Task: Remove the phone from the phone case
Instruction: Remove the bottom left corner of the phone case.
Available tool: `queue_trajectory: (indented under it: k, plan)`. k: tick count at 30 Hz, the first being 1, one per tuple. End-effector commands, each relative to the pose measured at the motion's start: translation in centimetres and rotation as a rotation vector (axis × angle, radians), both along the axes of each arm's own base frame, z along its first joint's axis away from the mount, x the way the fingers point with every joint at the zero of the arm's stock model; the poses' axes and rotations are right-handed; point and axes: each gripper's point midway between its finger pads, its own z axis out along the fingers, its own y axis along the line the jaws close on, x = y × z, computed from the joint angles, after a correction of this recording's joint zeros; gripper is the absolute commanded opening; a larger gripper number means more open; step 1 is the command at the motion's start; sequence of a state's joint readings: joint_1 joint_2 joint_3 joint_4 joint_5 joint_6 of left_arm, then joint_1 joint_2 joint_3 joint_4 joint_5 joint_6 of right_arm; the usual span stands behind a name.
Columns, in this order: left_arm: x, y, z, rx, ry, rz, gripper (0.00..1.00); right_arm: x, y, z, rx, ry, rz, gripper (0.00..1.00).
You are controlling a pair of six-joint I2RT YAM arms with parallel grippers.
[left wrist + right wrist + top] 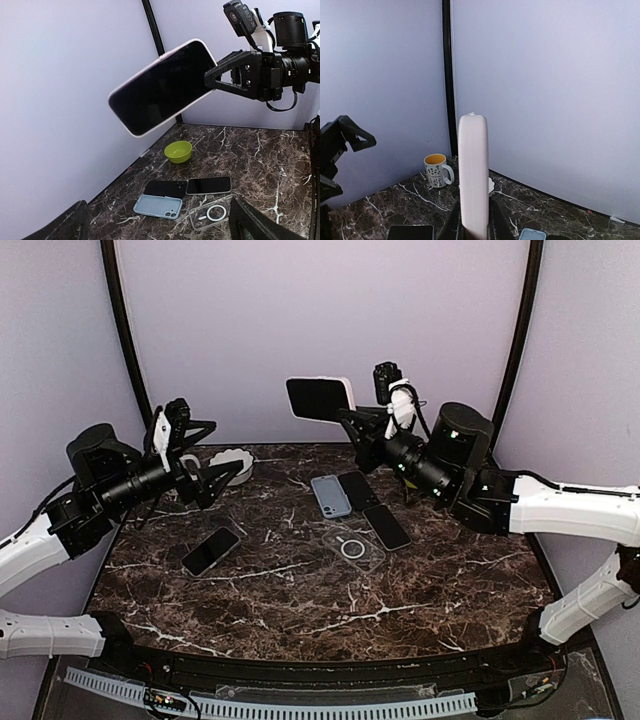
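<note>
Pale walls, dark marble desk (300, 590); the right pincer (347, 418) clamps the cased phone (320, 398) aloft; the left pincer (222, 448) gapes empty; next, I judge, it must seize the case (473, 175).

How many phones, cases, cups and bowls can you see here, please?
Phones: 3 (held phone, left phone, right phone)
Cases: 3 (white case, blue case, clear case)
Unclear black slab: 1
Mug: 1
Green bowl: 1
White bowl: 1
Total: 10

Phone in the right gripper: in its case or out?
In: the phone, in the right gripper, has a pale case rim around its screen.
</note>
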State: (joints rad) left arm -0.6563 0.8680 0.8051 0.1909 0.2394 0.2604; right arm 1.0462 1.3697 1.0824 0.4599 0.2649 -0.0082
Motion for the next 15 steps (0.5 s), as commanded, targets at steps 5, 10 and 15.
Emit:
queue_trajectory:
  k: [5, 10, 15]
  plan:
    - [-3.1, -1.7, 0.9, -0.108, 0.182, -0.27, 0.92, -4.2, -1.5, 7.7, 0.316, -0.049, 0.333, 0.0]
    - [-5.0, -2.7, 1.6, -0.127, 0.218, -0.436, 0.83, -8.3, -1.1, 8.2, 0.317, -0.056, 0.558, 0.0]
    - [-7.2, -3.4, 2.0, -0.159, 0.253, -0.597, 0.76, -11.2, -0.7, 8.3, 0.343, -0.03, 0.748, 0.0]
